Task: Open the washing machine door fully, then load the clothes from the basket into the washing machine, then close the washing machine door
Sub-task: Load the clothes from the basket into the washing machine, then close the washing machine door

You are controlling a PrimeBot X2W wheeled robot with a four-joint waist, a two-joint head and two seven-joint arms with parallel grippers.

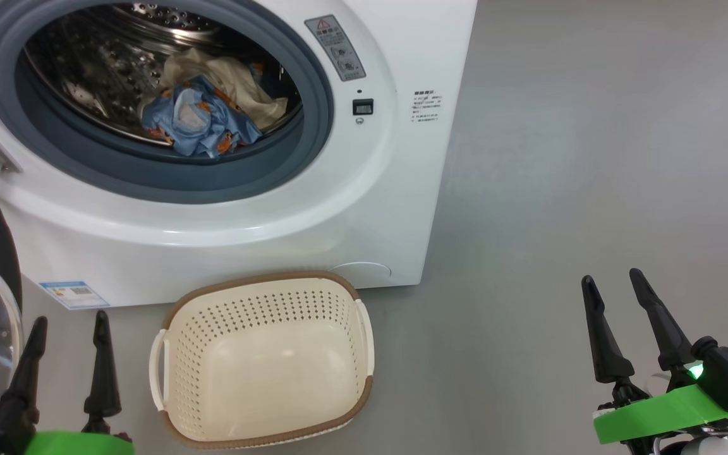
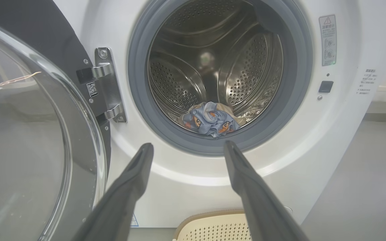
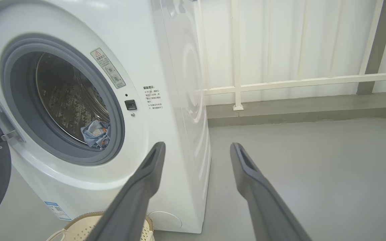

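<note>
The white washing machine stands with its door swung wide to the left, glass bowl facing out. Inside the steel drum lie the clothes: the light blue printed garment in front, the cream one behind it. The cream basket sits on the floor before the machine, nothing in it. My left gripper hovers open at the lower left, between door and basket. My right gripper hangs open at the lower right, over bare floor.
Grey floor stretches to the right of the machine. A white railing and wall panels run behind it. The door hinge is on the machine's left side. A blue label sticker marks the lower front.
</note>
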